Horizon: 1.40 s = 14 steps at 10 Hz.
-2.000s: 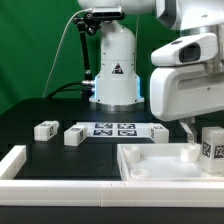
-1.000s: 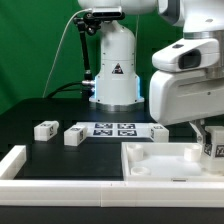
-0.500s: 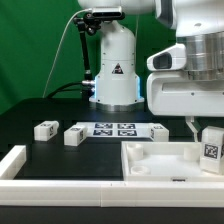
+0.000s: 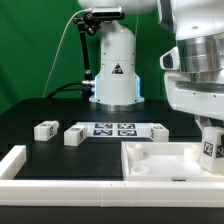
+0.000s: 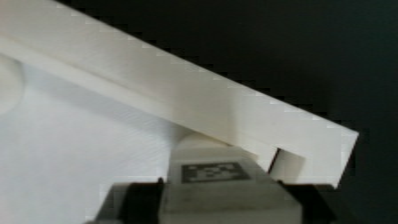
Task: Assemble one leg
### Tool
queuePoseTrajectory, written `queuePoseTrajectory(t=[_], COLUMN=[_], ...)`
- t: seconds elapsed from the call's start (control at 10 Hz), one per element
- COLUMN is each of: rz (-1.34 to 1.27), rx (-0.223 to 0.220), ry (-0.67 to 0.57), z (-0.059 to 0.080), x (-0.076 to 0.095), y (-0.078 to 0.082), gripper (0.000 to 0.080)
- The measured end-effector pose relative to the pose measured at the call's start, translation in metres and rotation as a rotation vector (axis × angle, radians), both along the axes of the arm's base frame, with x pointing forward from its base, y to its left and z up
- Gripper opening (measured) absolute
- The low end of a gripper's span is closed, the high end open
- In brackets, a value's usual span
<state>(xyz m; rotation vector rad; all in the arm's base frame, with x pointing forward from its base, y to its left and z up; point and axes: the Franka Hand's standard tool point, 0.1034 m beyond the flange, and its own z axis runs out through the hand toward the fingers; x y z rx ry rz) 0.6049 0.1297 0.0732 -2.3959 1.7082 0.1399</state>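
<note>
The hand (image 4: 207,142) is closed on the leg (image 4: 211,153), which is held upright between the fingers with its tag facing the exterior camera. The leg is at the exterior view's right, over the tray's (image 4: 150,165) right end; I cannot tell whether it touches the tray. The wrist view shows it just beside the tray's wall. Other blocks (image 4: 45,129) lie on the table (image 4: 30,110) near the marker board (image 4: 112,128)

Table (image 4: 80,155) at the exterior view's left of tray (image 4: 155,163) open. Behind: spare legs (image 4: 44,129), marker board (image 4: 114,128), arm base (image 4: 115,75). Tray rim beside gripper (image 4: 209,133) w/ leg (image 4: 210,152).
</note>
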Motion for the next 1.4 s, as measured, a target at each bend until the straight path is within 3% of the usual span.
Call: queuePoseTrajectory(t=[0.1, 0.2, 0.3, 0.4, 0.9, 1.1, 1.3, 1.4], rz=[0.047, 0.076, 0.152, 0.304, 1.098, 1.340, 1.341, 1.341], rx=[-0.001, -0.002, -0.007, -0.017, -0.151, -0.170, -0.169, -0.169], ry=[-0.009, -0.015, -0.030, -0.059, -0.165, -0.199, -0.199, -0.199], z=[-0.0001, -0.0001, -0.0003, 0.0001, -0.0018, -0.0010, -0.0012, -0.0012], x=[0.0001, 0.0007, 0.0012, 0.0008, 0.0004, 0.0015, 0.0013, 0.0013], y=[0.0001, -0.0006, -0.0052, -0.0068, -0.0077, -0.0066, -0.0065, -0.0065], gripper=[0.0461, 0.0461, 0.0610, 0.0639, 0.0649, 0.0649, 0.0649, 0.0549])
